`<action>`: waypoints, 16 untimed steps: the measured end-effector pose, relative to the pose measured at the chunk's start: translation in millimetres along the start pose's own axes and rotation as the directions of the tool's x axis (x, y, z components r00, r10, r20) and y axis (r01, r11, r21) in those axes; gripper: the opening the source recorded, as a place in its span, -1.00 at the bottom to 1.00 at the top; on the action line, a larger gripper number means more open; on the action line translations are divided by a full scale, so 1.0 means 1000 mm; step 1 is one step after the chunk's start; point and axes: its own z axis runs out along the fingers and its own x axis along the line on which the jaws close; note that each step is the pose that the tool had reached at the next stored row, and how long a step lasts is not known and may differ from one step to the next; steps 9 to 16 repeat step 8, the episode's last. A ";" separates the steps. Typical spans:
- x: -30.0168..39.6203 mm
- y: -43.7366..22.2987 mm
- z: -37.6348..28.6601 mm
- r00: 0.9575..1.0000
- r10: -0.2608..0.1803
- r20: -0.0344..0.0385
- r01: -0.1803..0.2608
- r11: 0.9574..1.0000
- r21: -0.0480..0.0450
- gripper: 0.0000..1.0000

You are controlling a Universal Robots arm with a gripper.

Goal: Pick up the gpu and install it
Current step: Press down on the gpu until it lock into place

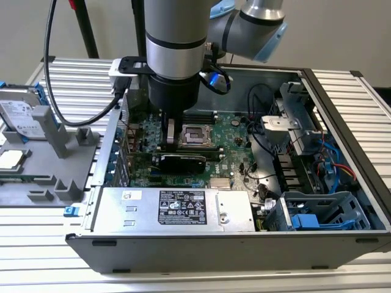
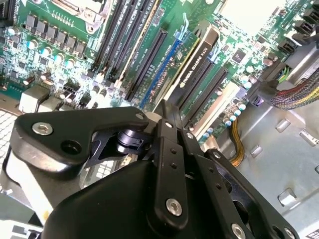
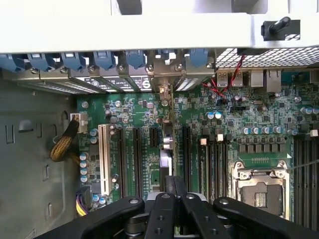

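From the exterior view's left: hard drive (image 1: 21,116) parked on the grey fixture (image 1: 55,183), outside the case (image 1: 342,122). At centre I find the gpu (image 1: 178,162) standing edge-down on the motherboard (image 1: 235,131), among the expansion slots. My gripper (image 3: 173,181) is directly above, jaws shut and empty at its top edge. Seating looks near complete; release is done.
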 end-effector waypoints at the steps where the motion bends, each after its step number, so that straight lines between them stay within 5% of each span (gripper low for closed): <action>1: 0.0000 0.0000 -0.0002 1.000 0.000 0.000 0.000 1.000 0.000 -1.00; 16: 0.0000 0.0001 -0.0014 1.000 0.000 0.000 0.000 1.000 0.000 -1.00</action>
